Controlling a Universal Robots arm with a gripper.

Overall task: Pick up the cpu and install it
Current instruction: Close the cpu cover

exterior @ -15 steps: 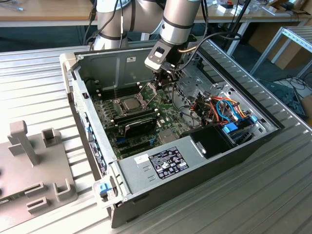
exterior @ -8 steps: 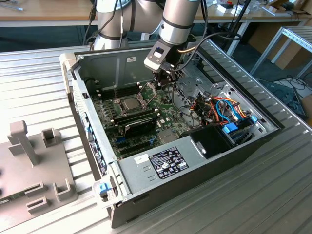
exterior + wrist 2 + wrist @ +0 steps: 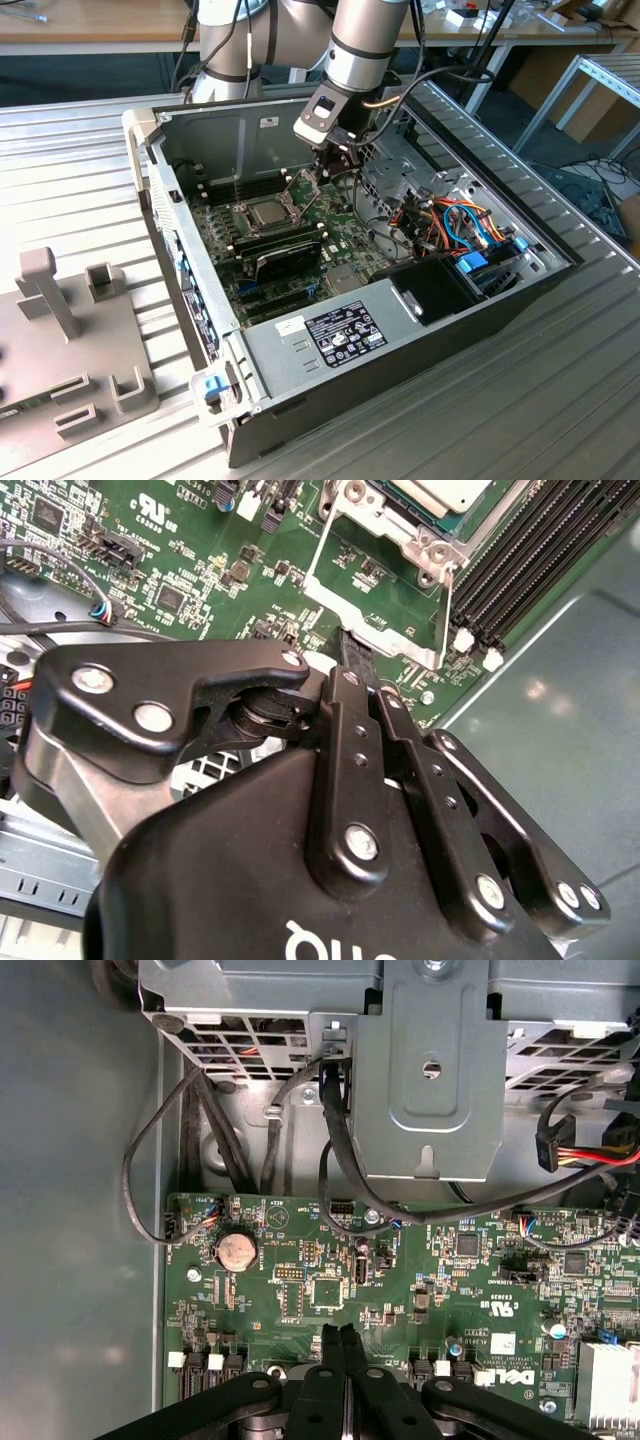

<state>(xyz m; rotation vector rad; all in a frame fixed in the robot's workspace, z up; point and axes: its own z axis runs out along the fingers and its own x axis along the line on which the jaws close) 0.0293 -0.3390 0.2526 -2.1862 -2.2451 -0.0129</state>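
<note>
- The gripper (image 3: 326,176) hangs inside the open computer case (image 3: 400,345), toward 12 o'clock of the case interior in the exterior view.
- Its jaws are drawn narrow. In the first wrist view the two fingers (image 3: 330,1345) lie pressed side by side, with nothing visible between them.
- The cpu (image 3: 268,212) lies flat in its socket on the motherboard (image 3: 335,240), silver top upward, at about 8 o'clock from the gripper and apart from it.
- In the second wrist view the cpu (image 3: 440,492) is uncovered and the hinged socket frame (image 3: 375,595) is swung open beside it.
- The gripper (image 3: 355,645) has its tip right at the free edge of that frame; I cannot tell whether it touches.
- Black memory sticks (image 3: 285,245) run across the board at 6 o'clock from the cpu.
- A grey power supply (image 3: 330,335) with a dark label fills the 6 o'clock end of the case.
- Blue and orange cables (image 3: 460,225) bunch at 3 o'clock of the case.
- A grey fixture (image 3: 60,340) stands on the ribbed metal table (image 3: 560,400) at 8 o'clock of the exterior view.
- The first wrist view shows a coin battery (image 3: 236,1250) on the motherboard (image 3: 400,1280).
</note>
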